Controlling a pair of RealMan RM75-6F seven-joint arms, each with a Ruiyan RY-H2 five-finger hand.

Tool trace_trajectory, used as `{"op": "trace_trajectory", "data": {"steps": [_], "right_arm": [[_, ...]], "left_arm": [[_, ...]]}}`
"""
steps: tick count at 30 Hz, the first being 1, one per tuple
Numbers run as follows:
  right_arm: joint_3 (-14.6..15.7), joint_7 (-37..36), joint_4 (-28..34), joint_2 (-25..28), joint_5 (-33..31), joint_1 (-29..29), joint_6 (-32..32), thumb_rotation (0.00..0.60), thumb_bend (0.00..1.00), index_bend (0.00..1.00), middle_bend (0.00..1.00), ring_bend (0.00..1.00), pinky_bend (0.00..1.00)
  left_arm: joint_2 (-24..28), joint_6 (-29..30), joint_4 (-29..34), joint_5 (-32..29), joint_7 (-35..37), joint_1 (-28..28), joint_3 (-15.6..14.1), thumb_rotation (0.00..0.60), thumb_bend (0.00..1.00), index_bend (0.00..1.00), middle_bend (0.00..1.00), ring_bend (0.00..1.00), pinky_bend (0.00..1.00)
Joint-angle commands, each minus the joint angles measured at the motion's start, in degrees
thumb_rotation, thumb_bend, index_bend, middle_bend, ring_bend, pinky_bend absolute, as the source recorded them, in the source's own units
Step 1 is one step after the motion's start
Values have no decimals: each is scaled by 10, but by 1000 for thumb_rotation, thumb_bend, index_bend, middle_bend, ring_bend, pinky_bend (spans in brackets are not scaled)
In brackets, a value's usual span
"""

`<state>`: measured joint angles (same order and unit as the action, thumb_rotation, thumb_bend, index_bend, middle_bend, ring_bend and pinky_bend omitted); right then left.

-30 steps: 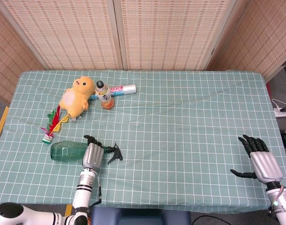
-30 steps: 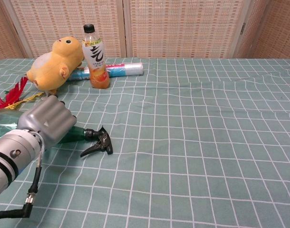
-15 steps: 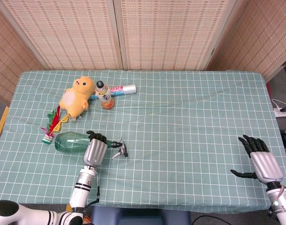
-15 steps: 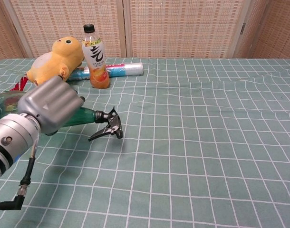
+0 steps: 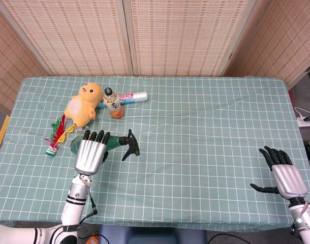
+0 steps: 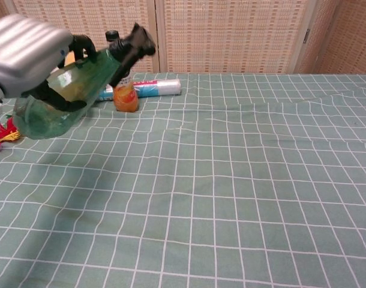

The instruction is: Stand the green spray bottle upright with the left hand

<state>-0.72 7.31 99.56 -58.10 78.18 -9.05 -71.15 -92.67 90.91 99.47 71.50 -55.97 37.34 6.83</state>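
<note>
My left hand (image 5: 89,155) (image 6: 28,51) grips the green spray bottle (image 6: 69,90) around its body and holds it off the table. The bottle tilts, base down to the left and black trigger head (image 6: 134,41) (image 5: 130,143) up to the right. In the head view most of the bottle is hidden under the hand; only its base end, neck and head show. My right hand (image 5: 283,176) hangs over the near right of the table, fingers spread, holding nothing.
A yellow plush chick (image 5: 81,105), an orange drink bottle (image 5: 113,103) (image 6: 124,84) and a lying roll in clear wrap (image 5: 133,96) (image 6: 152,89) sit at the far left. A red-and-green feather toy (image 5: 55,136) lies left of my left hand.
My left hand has lifted the bottle off the cloth and swung it from lying flat to a tilt, trigger head rising. The right hand has stayed put.
</note>
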Motion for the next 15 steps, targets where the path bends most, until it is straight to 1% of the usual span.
{"op": "trace_trajectory", "data": {"steps": [1,4,8,11,15], "right_arm": [[-1,4,1,-1,-1,0,-1,600,0,0,0,0,0],[-1,7,1,-2,-4,1,-2,600,0,0,0,0,0],[-2,9,1,-3,-9,1,-2,600,0,0,0,0,0],[-3,11,2,-3,-12,0,0,600,0,0,0,0,0],[-4,17,4,-4,-14,-2,3,600,0,0,0,0,0]], "left_arm": [[19,13,58,-1,175,-39,55,600,239,542,629,475,337],[2,4,39,-7,240,-48,62,600,238,536,628,475,333],[-34,-14,-4,-20,325,-57,70,600,239,525,621,475,330],[-56,-27,-26,-34,369,-60,83,600,239,518,615,475,329],[-75,-34,-50,-32,407,-58,100,600,239,516,611,472,322]]}}
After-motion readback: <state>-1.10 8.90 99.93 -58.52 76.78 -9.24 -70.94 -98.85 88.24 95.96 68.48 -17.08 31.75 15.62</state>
